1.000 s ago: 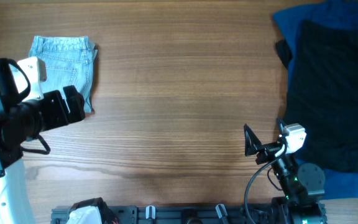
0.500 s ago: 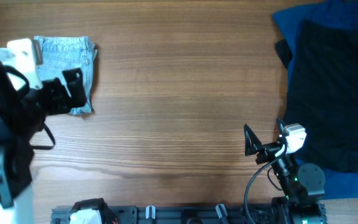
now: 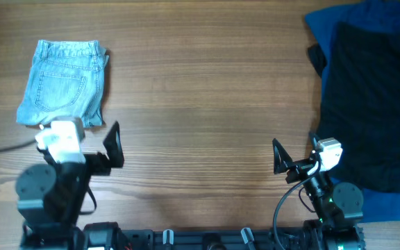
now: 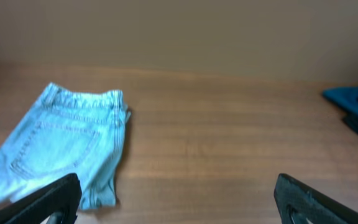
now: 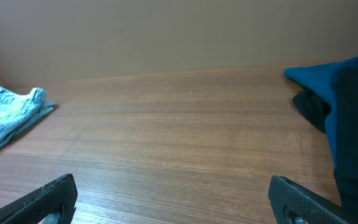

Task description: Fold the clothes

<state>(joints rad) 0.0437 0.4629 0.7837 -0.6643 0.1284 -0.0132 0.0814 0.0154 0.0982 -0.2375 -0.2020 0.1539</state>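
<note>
The light blue denim shorts (image 3: 64,83) lie folded flat at the far left of the table, back pocket up, waistband at the far end. They also show in the left wrist view (image 4: 61,146) and, small, in the right wrist view (image 5: 5,115). My left gripper (image 3: 80,139) is open and empty, just in front of the shorts' near hem; in the left wrist view (image 4: 179,202) its fingers are spread wide. My right gripper (image 3: 296,154) is open and empty over bare wood near the front right, as the right wrist view (image 5: 176,205) also shows.
A large black garment (image 3: 373,97) lies on a dark blue cloth (image 3: 332,24) along the right side of the table, right next to my right arm. The blue cloth also shows in both wrist views (image 4: 353,99) (image 5: 316,78). The table (image 3: 207,104) is wooden.
My left arm has drawn back from over the shorts toward the front edge, so the shorts now lie fully uncovered. The right arm has not moved.
</note>
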